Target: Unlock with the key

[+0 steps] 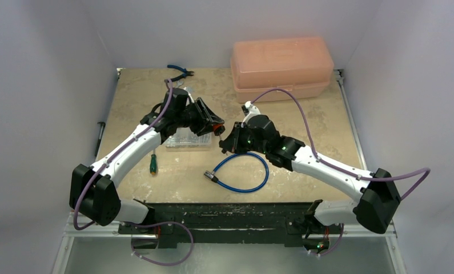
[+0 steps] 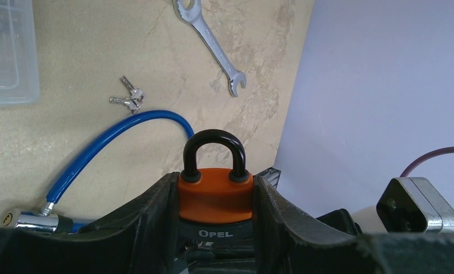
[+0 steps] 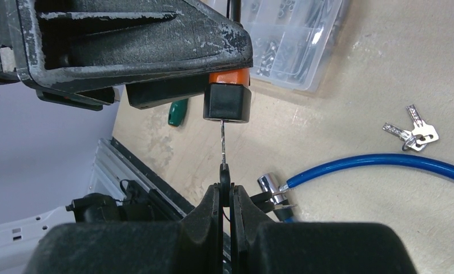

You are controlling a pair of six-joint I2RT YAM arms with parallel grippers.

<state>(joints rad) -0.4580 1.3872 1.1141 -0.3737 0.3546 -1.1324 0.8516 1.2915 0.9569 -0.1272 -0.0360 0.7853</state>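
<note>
Key (image 3: 223,149) pinched in right gripper (image 3: 225,189), blade tip meeting padlock (image 3: 228,101) underside

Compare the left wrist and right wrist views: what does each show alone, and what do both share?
Only the left wrist view shows the padlock's whole black shackle, closed, and a spanner. Only the right wrist view shows the key, pinched in the right gripper, its blade reaching the padlock's black underside, plus a green screwdriver handle. Both show the orange padlock clamped in the left gripper, the blue cable, the silver key bunch and the clear parts box.
</note>
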